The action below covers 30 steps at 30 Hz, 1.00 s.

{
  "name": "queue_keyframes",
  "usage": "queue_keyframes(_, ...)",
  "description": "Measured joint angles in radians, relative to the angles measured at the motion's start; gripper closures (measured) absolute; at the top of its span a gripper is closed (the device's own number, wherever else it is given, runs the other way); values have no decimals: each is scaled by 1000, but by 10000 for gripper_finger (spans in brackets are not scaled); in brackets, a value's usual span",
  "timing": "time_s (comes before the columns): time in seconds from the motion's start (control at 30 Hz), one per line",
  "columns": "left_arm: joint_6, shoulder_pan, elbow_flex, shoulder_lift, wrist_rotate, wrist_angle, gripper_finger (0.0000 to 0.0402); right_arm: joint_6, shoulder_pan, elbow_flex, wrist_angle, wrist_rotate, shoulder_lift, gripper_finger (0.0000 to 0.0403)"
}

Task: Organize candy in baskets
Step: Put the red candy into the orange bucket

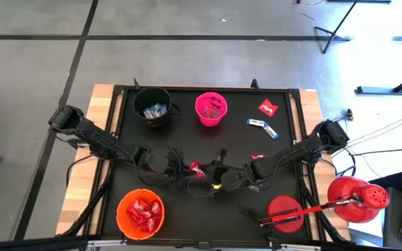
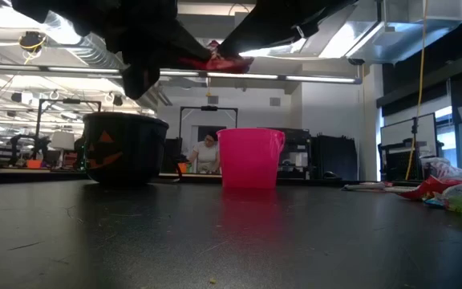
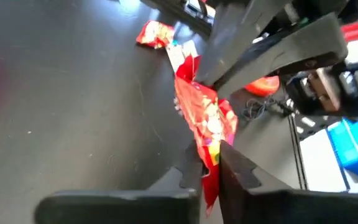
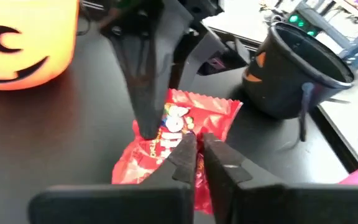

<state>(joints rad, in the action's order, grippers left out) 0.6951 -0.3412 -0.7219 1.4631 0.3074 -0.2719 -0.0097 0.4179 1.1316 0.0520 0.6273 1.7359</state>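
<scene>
**Both jaws pinching one red packet above mid-tabletop**

I am holding a red candy packet with both arms at once, lifted off the black tabletop, on the near side of the pink bucket. My left gripper is closing its jaws on one end of the packet; my right gripper is pinching the opposite end, its jaws pressed together on the foil. In the low view the packet is hanging above the tabletop, higher than the pink bucket's rim.

Taking the pink bucket as my marker: the black bucket is sitting just beside it on my left-arm side, both close to the tabletop's far edge, and blue-and-white candy is showing inside the black one. On the other side of the pink bucket, a loose red packet is lying near the far edge, and a blue-and-white bar is lying a little nearer to me. Another small red sweet is lying by my right arm.

The orange bucket, full of red packets, is standing well away from the pink bucket, by the near edge on my left side. A red disc is lying by the near edge on my right side, with a red domed object beyond the tabletop's edge.

The stretch of tabletop between the pink bucket and my joined grippers is lying bare.
</scene>
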Motion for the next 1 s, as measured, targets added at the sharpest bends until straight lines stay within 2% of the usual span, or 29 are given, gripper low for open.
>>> queue_keyframes(0.23,-22,9,0,-26,12,73,398,1,2,0,-30,-14,-21,244)
queue_keyframes(0.33,-25,31,0,-84,38,151,398,3,2,0,-79,-2,-57,192)
queue_keyframes(0.43,-49,58,0,-166,76,250,399,29,2,0,-112,21,-92,158)
queue_keyframes(0.57,-89,112,0,-300,183,418,400,73,0,1,-137,26,-129,143)
queue_keyframes(0.77,-126,248,0,-491,405,742,401,122,0,1,-161,25,-132,141)
queue_keyframes(0.9,-125,378,0,-583,429,883,399,175,0,1,-211,23,-130,141)
queue_keyframes(1.0,-153,459,0,-628,378,915,391,193,0,1,-228,24,-130,141)
